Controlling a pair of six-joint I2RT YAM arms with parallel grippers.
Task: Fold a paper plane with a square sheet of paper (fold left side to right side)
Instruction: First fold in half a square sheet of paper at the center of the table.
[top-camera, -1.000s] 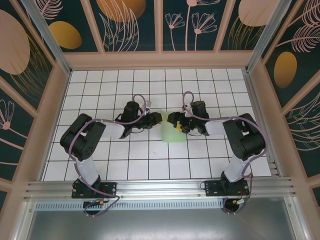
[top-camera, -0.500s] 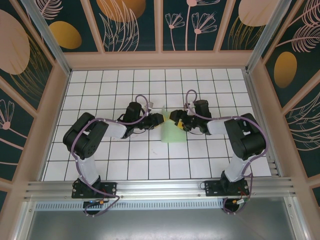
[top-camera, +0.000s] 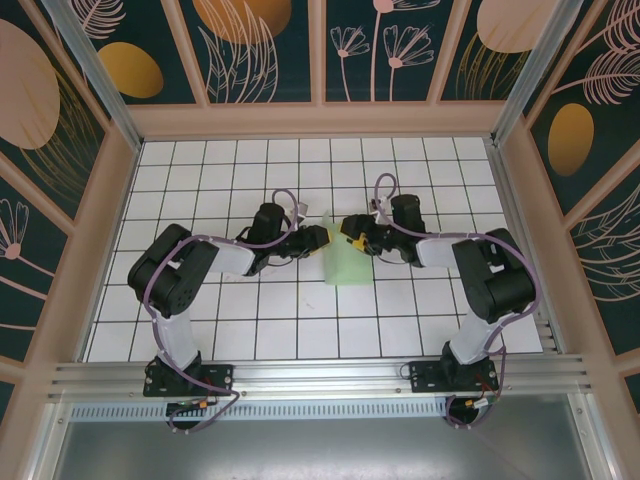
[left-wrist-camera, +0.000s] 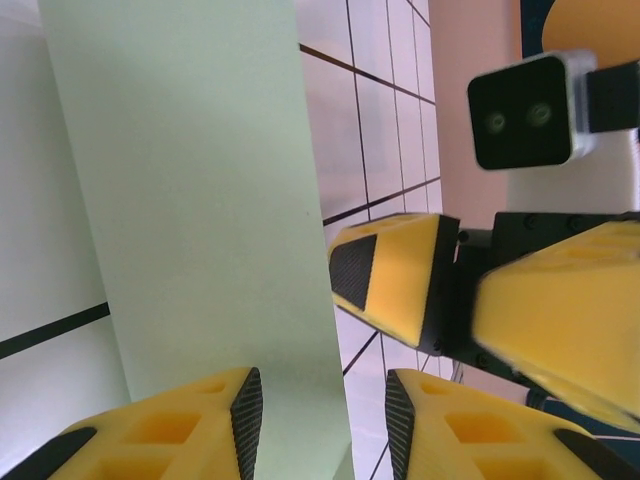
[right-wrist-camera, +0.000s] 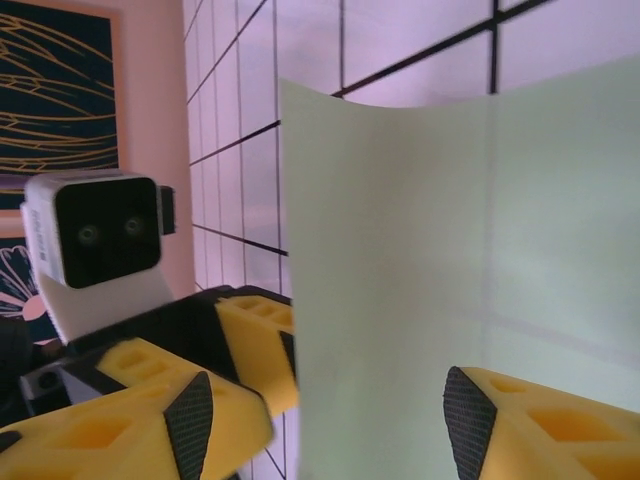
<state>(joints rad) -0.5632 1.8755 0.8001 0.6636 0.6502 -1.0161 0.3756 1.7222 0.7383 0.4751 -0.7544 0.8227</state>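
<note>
Over the grid table, left tool and right tool gape astride the green paper.

**Square sheet of paper**
- Top external: far part partly masked by left pincer and right pincer; contact too small to tell.
- Left wrist: sheet cropped top and bottom; right pincer's fingers blurred and cut off at the right.
- Right wrist: sheet cropped right and bottom.

no readable text, no labels, brands, numbers or signs on any surface
</note>
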